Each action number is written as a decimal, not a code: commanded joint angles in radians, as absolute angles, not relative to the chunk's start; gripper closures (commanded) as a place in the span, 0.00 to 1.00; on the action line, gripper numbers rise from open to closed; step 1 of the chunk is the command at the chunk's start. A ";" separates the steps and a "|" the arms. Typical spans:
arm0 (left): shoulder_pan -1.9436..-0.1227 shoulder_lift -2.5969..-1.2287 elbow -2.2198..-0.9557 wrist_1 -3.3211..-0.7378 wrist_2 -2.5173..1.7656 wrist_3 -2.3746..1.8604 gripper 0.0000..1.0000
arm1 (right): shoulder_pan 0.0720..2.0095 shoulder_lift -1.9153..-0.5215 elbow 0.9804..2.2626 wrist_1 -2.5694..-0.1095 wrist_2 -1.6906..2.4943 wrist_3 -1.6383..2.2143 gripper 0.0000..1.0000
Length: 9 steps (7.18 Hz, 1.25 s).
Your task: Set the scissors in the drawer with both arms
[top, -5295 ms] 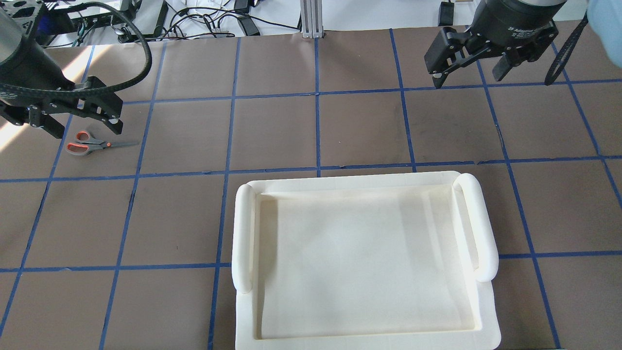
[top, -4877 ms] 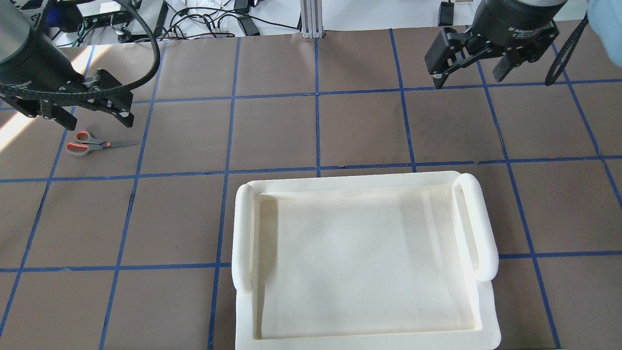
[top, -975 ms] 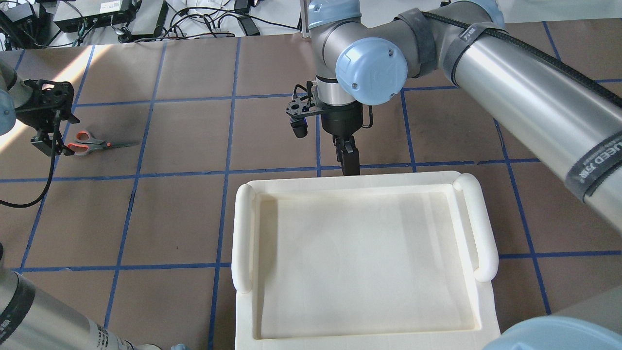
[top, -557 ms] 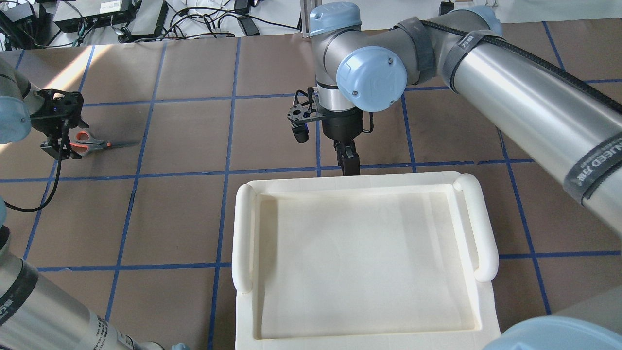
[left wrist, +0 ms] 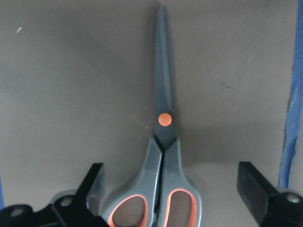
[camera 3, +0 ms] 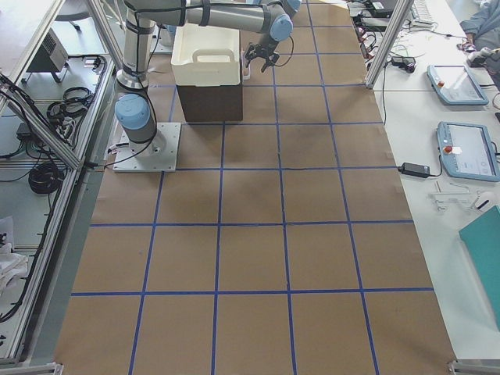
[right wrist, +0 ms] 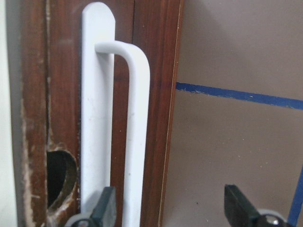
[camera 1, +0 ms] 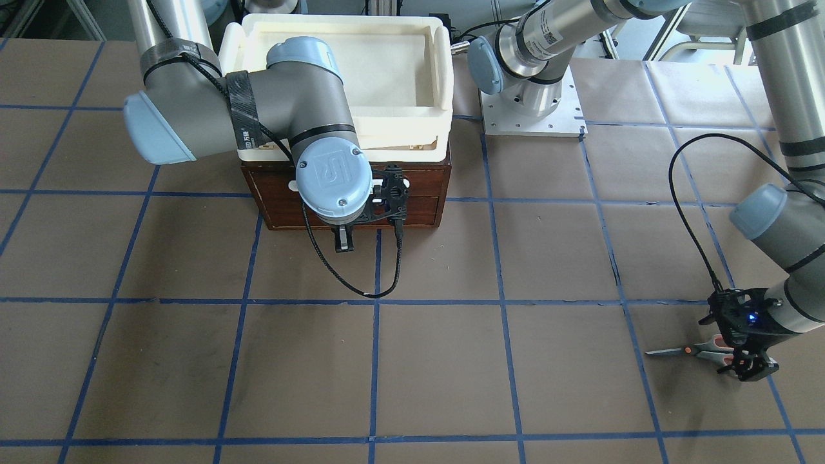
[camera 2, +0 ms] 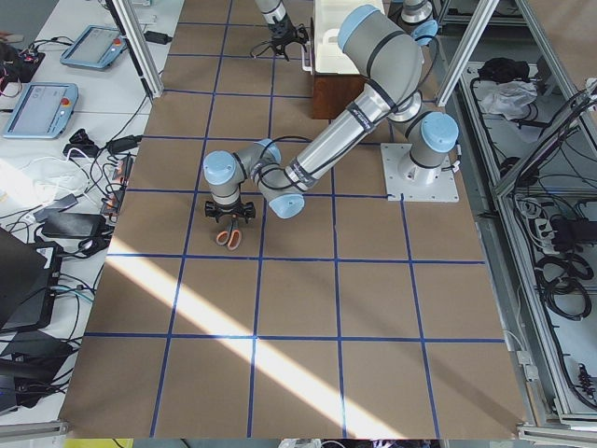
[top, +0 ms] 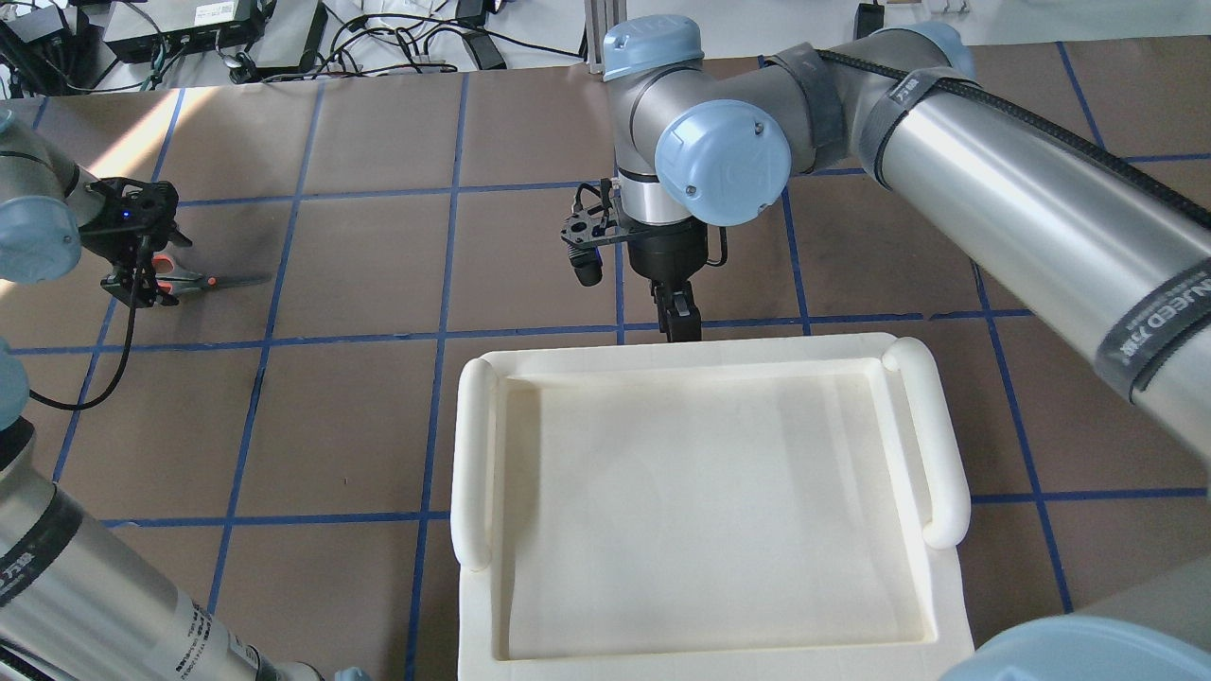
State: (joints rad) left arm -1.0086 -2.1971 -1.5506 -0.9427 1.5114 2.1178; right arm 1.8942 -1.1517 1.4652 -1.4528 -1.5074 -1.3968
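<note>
Left end effector spread | right end effector spread | scissors: 1 | tray: 1

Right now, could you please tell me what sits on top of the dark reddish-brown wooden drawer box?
A cream-white tray with rounded side handles sits on the wooden drawer. The right arm covers part of the tray; the drawer's inside is hidden.

Uneven daylight fills every view. In the exterior left view a hard sun band crosses the table from 9 o'clock toward 5 o'clock, and overhead a paler sun patch lies at 10 o'clock. The right arm carries a white glare streak. The cream tray looks nearly washed out. Both wrist views are soft: the scissors appear dim, and the black fingers blur at 5 and 7 o'clock.
</note>
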 commanded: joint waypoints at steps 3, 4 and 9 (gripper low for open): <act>-1.009 -2.224 -1.548 -0.923 1.509 2.120 0.13 | 1.894 -1.150 1.492 -1.483 -1.506 -1.394 0.20; -1.009 -2.227 -1.548 -0.923 1.511 2.120 0.13 | 1.894 -1.152 1.500 -1.497 -1.506 -1.394 0.20; -1.009 -2.229 -1.549 -0.925 1.513 2.121 0.17 | 1.893 -1.151 1.490 -1.546 -1.506 -1.397 0.42</act>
